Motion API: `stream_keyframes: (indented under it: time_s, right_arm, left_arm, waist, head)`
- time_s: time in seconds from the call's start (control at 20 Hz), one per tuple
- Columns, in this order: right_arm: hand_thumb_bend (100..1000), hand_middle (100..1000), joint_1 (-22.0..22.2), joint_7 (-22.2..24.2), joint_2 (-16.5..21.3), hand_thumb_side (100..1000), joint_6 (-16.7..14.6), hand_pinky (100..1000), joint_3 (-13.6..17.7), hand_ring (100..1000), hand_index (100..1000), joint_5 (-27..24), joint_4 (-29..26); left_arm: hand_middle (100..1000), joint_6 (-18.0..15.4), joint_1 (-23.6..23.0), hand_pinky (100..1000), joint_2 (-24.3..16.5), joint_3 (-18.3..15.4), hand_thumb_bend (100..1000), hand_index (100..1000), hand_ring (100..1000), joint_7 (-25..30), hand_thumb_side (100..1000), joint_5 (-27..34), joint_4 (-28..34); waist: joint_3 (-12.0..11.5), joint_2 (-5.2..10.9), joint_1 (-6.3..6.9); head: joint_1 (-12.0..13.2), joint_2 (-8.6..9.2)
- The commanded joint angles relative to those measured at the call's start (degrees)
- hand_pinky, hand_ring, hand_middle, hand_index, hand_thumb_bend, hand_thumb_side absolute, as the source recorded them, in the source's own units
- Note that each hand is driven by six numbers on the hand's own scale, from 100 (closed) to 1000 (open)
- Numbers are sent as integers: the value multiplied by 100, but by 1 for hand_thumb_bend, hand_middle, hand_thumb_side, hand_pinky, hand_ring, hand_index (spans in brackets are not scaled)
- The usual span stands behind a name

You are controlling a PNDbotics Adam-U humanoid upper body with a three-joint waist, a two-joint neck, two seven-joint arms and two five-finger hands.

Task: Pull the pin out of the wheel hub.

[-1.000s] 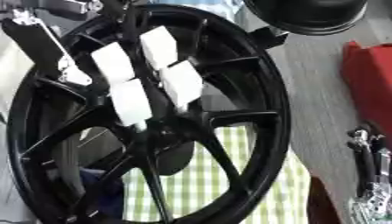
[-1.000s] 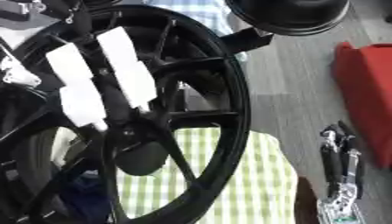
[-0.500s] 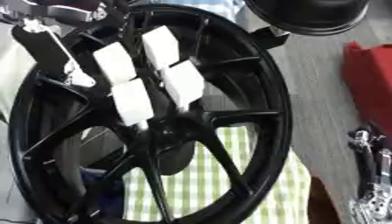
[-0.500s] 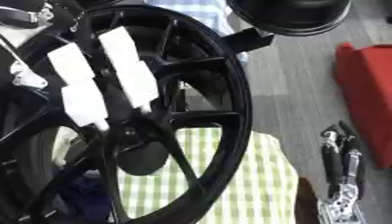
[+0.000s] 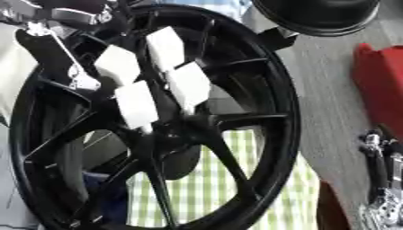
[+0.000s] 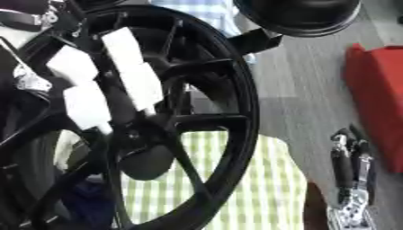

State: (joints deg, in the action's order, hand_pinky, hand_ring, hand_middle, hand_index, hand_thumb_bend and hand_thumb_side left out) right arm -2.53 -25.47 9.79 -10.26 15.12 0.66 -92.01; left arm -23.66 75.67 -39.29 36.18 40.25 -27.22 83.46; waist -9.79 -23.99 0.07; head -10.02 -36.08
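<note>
1. Wheel hub (image 5: 169,130), black with many spokes, lies flat and fills most of both eye views; its rim (image 5: 287,112) curves down the right side of the left hand.
2. Black and silver fingers (image 5: 135,104) of the left hand (image 5: 161,81) reach in from the upper left and stop at the upper left of the wheel, beside the leftmost of the white blocks on the hub.
3. Fingers look curled in toward the hub centre, but whether they are clenched round the pin cannot be told; the pin itself does not show, hidden behind the white blocks or the dark centre.
4. Black and silver arm (image 5: 59,54) of that hand runs up to the upper left corner, across the rim.
5. Below the left hand, through the spokes, lies a green-and-white checked cloth (image 5: 236,188).
6. Far to the right of the left hand, near the lower right corner, the right hand (image 6: 352,179) rests with its fingers straight and relaxed, holding nothing.
7. Above the right hand sits a red object (image 6: 378,103) on the grey floor.
8. Round black object (image 5: 319,15) sits at the top, up and right of the left hand, just beyond the rim.
</note>
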Motion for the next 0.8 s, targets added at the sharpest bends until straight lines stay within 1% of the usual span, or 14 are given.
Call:
stream_keyframes:
  time_s: [0.05, 0.1, 0.15, 0.2, 0.25, 0.3, 0.35, 0.4, 0.45, 0.5, 0.55, 0.65, 0.8]
  right_arm:
    - [100, 583, -16, -28, 74, 720, 4, 754, 10, 795, 902, -19, -103]
    - [100, 583, -14, -32, 75, 723, 6, 754, 12, 795, 902, -20, -103]
    - [100, 583, -13, -35, 76, 723, 9, 754, 13, 795, 903, -22, -102]
    - [100, 583, -12, -39, 78, 724, 11, 754, 14, 795, 903, -24, -102]
    - [100, 583, -9, -43, 81, 724, 13, 754, 15, 795, 903, -28, -102]
    - [100, 583, -5, -45, 85, 727, 14, 754, 15, 795, 903, -34, -100]
    - [100, 583, -1, -47, 90, 727, 15, 754, 16, 795, 903, -40, -98]
    - [100, 583, 2, -49, 95, 726, 14, 754, 17, 795, 903, -47, -97]
    - [100, 583, 4, -50, 100, 727, 12, 754, 18, 795, 903, -55, -95]
    - [100, 583, 8, -52, 103, 728, 10, 754, 21, 795, 903, -64, -92]
    - [100, 583, 12, -54, 108, 728, 7, 754, 24, 795, 903, -74, -88]
    - [100, 583, 19, -57, 122, 728, 2, 754, 29, 795, 903, -89, -80]
    - [100, 583, 31, -60, 139, 728, -6, 754, 38, 795, 903, -105, -67]
  left_arm:
    - [490, -1060, 82, 747, -94, -117, 184, 555, 645, 1172, 361, 178, 99]
    - [471, -1008, 76, 739, -96, -142, 142, 535, 631, 1172, 349, 245, 121]
    - [468, -947, 71, 738, -101, -167, 135, 531, 629, 1172, 347, 320, 147]
    - [433, -884, 69, 722, -106, -194, 100, 493, 604, 1172, 338, 393, 177]
    - [429, -815, 71, 720, -111, -240, 100, 489, 601, 1172, 337, 468, 214]
    - [392, -734, 78, 700, -110, -321, 100, 454, 573, 1172, 325, 553, 257]
    - [381, -655, 86, 695, -109, -423, 100, 444, 564, 1172, 327, 634, 300]
    - [355, -569, 94, 680, -110, -541, 100, 420, 542, 1172, 332, 720, 342]
    - [351, -483, 97, 678, -110, -654, 100, 416, 539, 1172, 332, 807, 380]
    - [322, -394, 107, 664, -111, -759, 100, 386, 517, 1172, 329, 896, 412]
    - [315, -303, 120, 660, -110, -888, 100, 380, 512, 1172, 326, 987, 432]
    - [294, -62, 133, 654, -140, -1248, 100, 358, 499, 1172, 312, 1282, 464]
    - [267, 225, 136, 646, -202, -1698, 100, 329, 481, 1172, 287, 1585, 473]
  waist:
    - [9, 124, 2]
    - [9, 125, 3]
    - [8, 126, 5]
    - [7, 129, 6]
    - [4, 133, 7]
    - [-2, 140, 7]
    - [-9, 146, 8]
    - [-14, 152, 8]
    - [-19, 156, 8]
    - [-26, 163, 6]
    - [-34, 169, 5]
    - [-49, 182, 10]
    - [-74, 199, 15]
  head:
    - [18, 54]
    - [20, 55]
    - [23, 54]
    - [25, 52]
    - [25, 49]
    - [24, 43]
    - [23, 36]
    - [23, 29]
    - [23, 24]
    - [19, 17]
    - [14, 11]
    - [9, -9]
    - [10, -36]
